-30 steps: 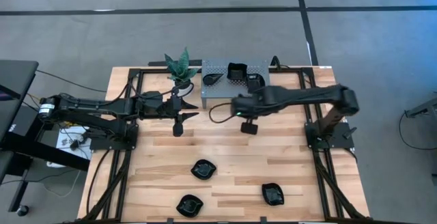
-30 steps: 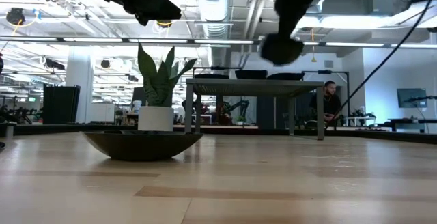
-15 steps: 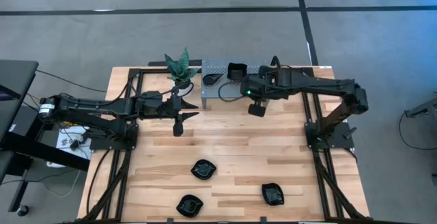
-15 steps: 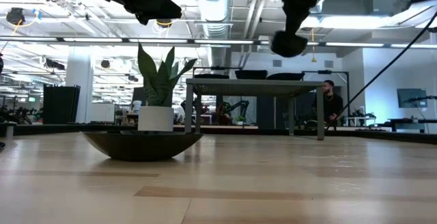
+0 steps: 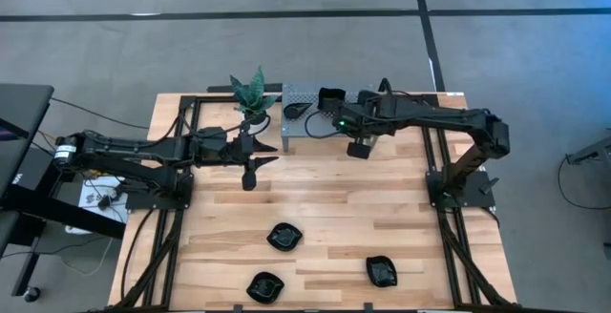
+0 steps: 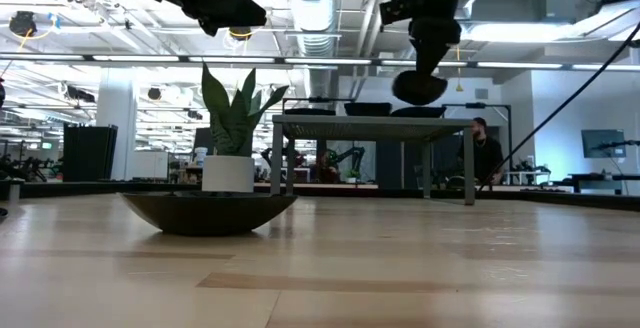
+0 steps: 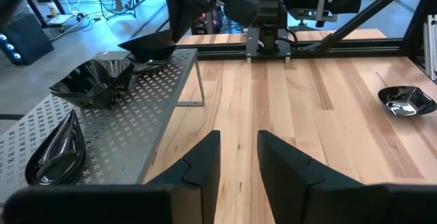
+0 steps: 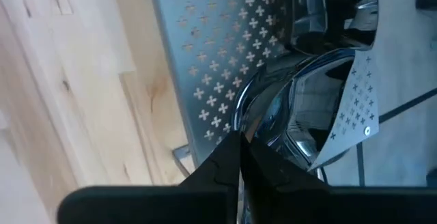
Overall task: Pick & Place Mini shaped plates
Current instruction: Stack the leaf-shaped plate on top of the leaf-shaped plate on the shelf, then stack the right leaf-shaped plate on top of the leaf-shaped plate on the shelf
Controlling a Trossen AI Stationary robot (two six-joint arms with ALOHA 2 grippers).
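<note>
The table (image 5: pixel 325 208) in the middle of the high view is pale planked wood with visible grain and a smooth, faintly satiny finish. The raised shelf (image 7: pixel 136 108) at the left of the left wrist view is matt grey sheet metal punched with small crosses. The mini plates (image 7: pixel 92 80) on it are dark and glossy, mirror-like with crumpled reflections, as is the plate (image 8: pixel 300 115) at the right of the right wrist view; the gripper fingers (image 7: pixel 205 162) look like matt black plastic.

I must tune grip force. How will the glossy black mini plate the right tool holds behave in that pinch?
The glossy black mini plate looks rigid, so unlikely to flex. Its mirror-like surface suggests slipperiness. Pinched only at the rim by the right tool, it may pivot.
</note>
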